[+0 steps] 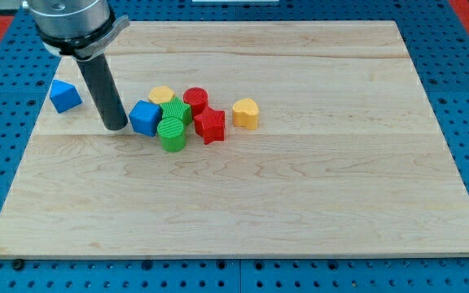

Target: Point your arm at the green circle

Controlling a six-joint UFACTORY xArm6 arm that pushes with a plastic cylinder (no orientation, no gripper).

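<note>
The green circle (171,134) stands at the front of a tight cluster left of the board's middle. Behind it is a green star (176,111). A blue cube (145,117) touches its left side. A red star (210,125) sits to its right, a red cylinder (195,99) and a yellow block (161,95) behind. My tip (116,127) rests on the board just left of the blue cube, about a block's width from the green circle, with the blue cube between them.
A yellow heart-shaped block (246,113) stands alone right of the cluster. A blue block (65,96) sits near the board's left edge, left of the rod. The wooden board (316,187) lies on a blue pegboard table.
</note>
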